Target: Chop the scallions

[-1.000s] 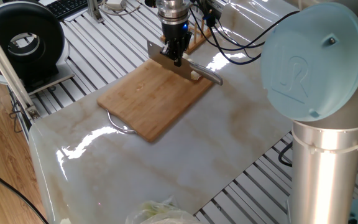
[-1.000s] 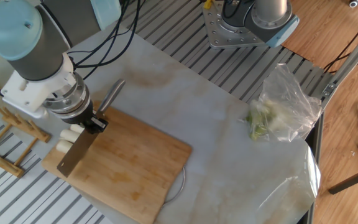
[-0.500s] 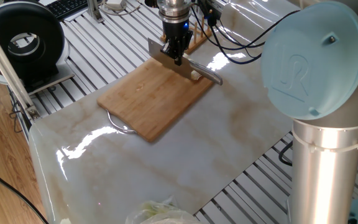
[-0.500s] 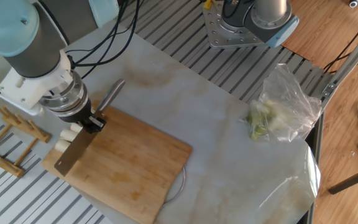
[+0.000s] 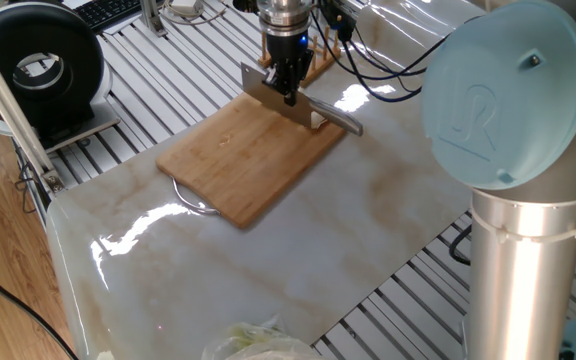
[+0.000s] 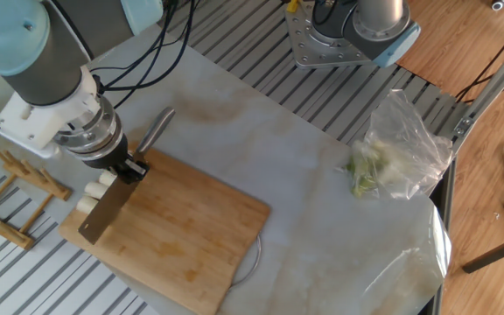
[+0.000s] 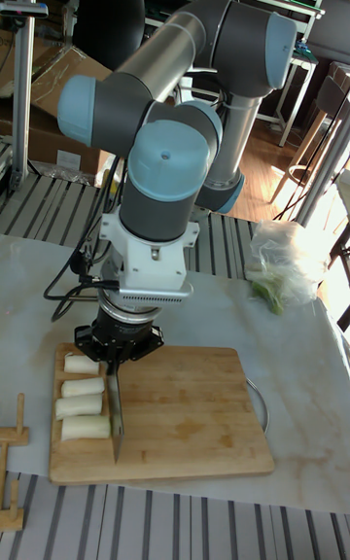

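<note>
Four scallions (image 7: 83, 396) chunks lie in a column at the left edge of the cutting board (image 7: 185, 414) on the counter (image 7: 301, 375). Just right of them, the claw (image 7: 117, 351) pinches a knife (image 7: 115, 414), blade pointing down, apparently touching the board. Farther right lies a plastic bag (image 7: 284, 263) of greens.

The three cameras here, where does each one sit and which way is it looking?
One fixed view: sits high beside the arm's pale blue joint cap, looking across the cutting board at the claw holding the knife.
The other fixed view: opposite side, high, looking back past the claw toward the robot base and plastic bag.
Tall fixed view: in front of the board's long edge, facing the whole arm; four scallion chunks lie left of the blade.
All share board, knife, claw.
</note>
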You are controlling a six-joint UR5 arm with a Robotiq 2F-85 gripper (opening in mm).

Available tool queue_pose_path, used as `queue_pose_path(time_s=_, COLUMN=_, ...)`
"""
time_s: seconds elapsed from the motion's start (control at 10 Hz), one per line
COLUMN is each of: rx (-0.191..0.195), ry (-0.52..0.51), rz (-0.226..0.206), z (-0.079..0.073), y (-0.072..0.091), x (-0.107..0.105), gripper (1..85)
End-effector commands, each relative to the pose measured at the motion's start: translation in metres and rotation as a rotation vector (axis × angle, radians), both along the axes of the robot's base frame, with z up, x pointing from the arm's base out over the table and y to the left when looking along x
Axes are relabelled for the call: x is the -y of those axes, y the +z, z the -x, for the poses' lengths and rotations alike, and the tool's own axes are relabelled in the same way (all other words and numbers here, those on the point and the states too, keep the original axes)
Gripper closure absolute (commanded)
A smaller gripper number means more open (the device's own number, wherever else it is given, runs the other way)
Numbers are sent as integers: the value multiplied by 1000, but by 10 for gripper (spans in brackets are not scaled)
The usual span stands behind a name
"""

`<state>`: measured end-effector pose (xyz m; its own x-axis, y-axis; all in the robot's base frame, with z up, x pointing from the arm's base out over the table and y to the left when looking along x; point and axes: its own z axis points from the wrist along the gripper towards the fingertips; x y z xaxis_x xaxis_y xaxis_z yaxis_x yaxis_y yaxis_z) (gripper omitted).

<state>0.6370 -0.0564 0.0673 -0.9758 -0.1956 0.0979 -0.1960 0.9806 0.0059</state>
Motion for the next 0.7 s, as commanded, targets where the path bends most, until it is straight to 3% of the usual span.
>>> queue_pose_path(time_s=0.0, rx=-9, ry=15, rz=-7, z=3, y=3, x=5, gripper=843)
queue_pose_path(time_s=0.6, rx=-1, ry=27, rz=-44, z=6, y=2, x=6, gripper=843)
